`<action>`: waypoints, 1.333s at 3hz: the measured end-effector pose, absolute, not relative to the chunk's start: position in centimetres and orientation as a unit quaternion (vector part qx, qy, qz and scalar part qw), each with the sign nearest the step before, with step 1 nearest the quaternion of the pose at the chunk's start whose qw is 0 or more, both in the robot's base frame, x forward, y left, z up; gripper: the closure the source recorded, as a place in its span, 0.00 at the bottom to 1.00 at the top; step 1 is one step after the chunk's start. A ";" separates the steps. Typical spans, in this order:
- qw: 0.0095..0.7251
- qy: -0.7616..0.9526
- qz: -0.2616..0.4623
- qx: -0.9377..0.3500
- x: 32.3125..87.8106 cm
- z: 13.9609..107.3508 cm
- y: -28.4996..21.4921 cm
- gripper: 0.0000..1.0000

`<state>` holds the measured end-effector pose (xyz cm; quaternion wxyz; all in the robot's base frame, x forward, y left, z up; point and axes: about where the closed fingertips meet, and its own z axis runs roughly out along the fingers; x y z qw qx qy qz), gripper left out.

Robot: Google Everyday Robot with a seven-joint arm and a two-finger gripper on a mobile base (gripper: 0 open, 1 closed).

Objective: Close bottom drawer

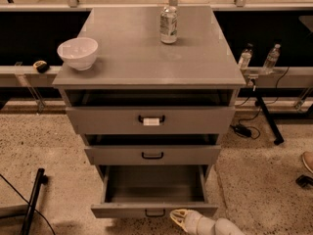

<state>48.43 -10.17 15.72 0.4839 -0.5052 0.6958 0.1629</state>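
The gripper (180, 218) sits at the frame's lower edge, against or just short of the front of the bottom drawer (154, 185), right of its black loop handle (155, 213). It is closed. The drawer stands pulled well out beneath the middle drawer (152, 154). A push this far off-centre could skew the tray and jam it, or the gripper could slip off the front panel.

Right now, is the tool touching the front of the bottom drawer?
Cannot tell. In the camera view the tool sits at the lower front edge of the bottom drawer, beside its handle; neither contact nor a gap shows plainly.
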 end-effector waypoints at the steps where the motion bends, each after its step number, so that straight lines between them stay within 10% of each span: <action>1: 0.507 0.689 0.147 -0.497 52.1 17.1 -10.1 1.00; 4: 0.518 0.691 0.126 -0.488 61.1 18.0 -10.6 1.00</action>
